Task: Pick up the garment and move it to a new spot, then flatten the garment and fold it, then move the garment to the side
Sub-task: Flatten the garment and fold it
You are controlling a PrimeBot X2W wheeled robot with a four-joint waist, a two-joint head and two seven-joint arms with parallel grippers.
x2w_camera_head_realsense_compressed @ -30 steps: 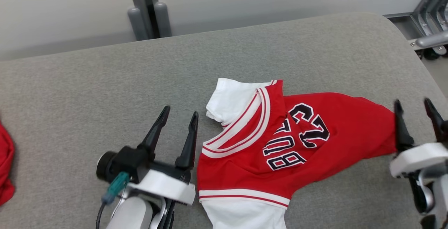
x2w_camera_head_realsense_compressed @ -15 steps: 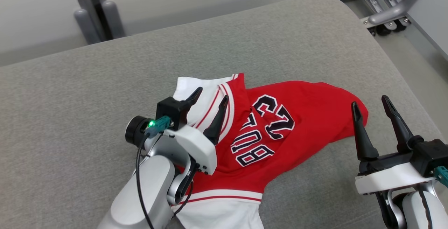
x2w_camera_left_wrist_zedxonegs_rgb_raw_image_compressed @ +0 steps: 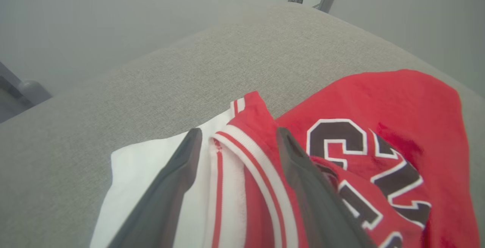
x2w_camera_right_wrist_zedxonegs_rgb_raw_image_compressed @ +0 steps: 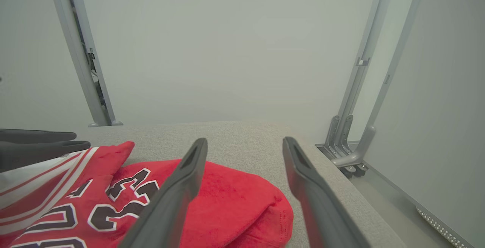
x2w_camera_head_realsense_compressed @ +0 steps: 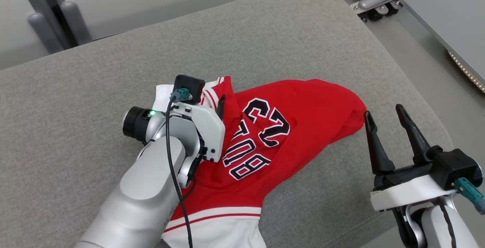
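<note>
Your left hand (x2w_camera_left_wrist_zedxonegs_rgb_raw_image_compressed: 238, 134), spread wide, is straddling the striped trim at the shirt's (x2w_camera_head_realsense_compressed: 303, 107) white end. The shirt is lying lengthwise across the tabletop (x2w_camera_head_realsense_compressed: 284, 32) toward your right hand (x2w_camera_head_realsense_compressed: 383, 110), which is hanging wide and empty just beside its red end.

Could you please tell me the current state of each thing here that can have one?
Jersey: rumpled and partly folded over itself, lying on the grey pad, not yet flattened.
Left pincer: open, astride the jersey's striped trim, not closed on it.
Right pincer: open, empty, by the jersey's red end.
</note>
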